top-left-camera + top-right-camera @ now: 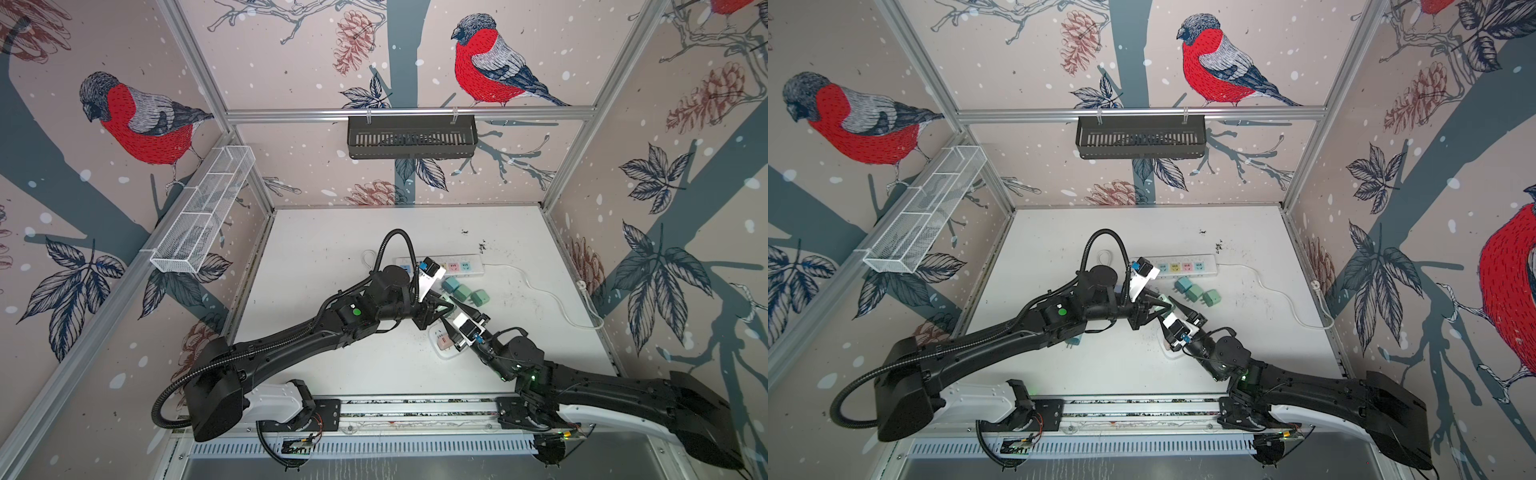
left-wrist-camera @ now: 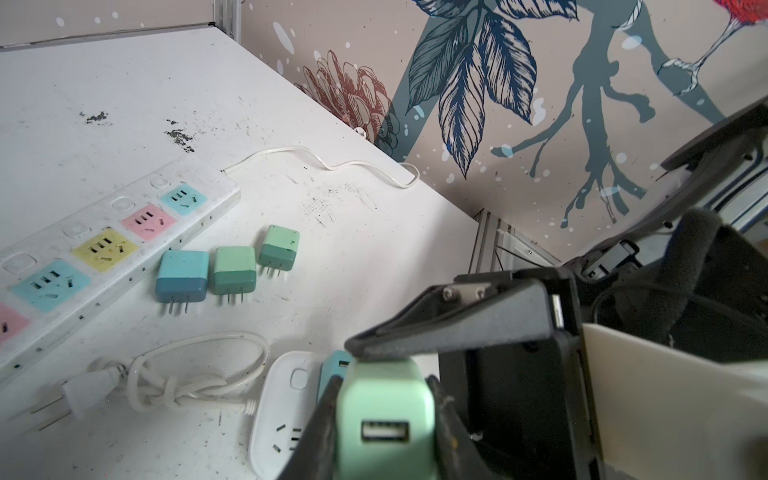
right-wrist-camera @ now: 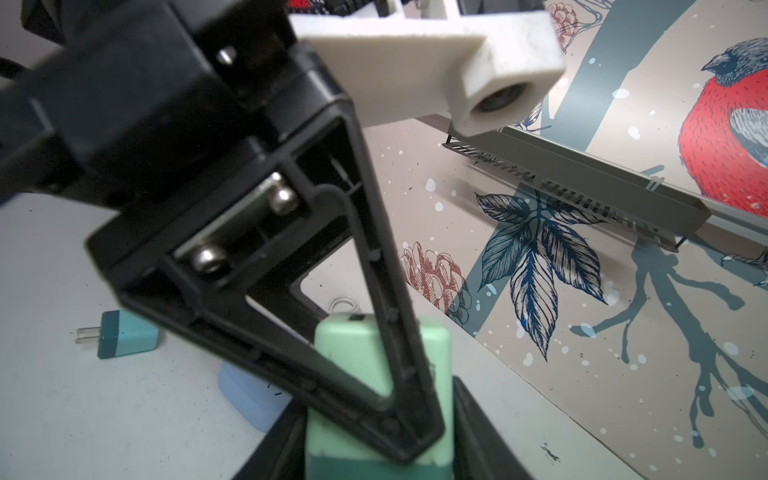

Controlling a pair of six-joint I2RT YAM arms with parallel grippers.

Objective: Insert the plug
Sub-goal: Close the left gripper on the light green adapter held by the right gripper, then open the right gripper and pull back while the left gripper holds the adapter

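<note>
Your left gripper (image 2: 384,386) pinching light-green plug (image 2: 374,399), held above worktop (image 2: 374,249) near small white socket (image 2: 278,399). Your right gripper (image 3: 378,399) flanks same plug; can't tell whether clamped or loose. Three other plugs (image 2: 232,270) lie beside power strip (image 2: 104,245).

Two green plugs (image 1: 1194,294) and a blue one lie near the power strip (image 1: 1183,266)

Bright even light, soft shadows on table (image 1: 332,232), wide-angle bending at edges; near jaws blurred
</note>
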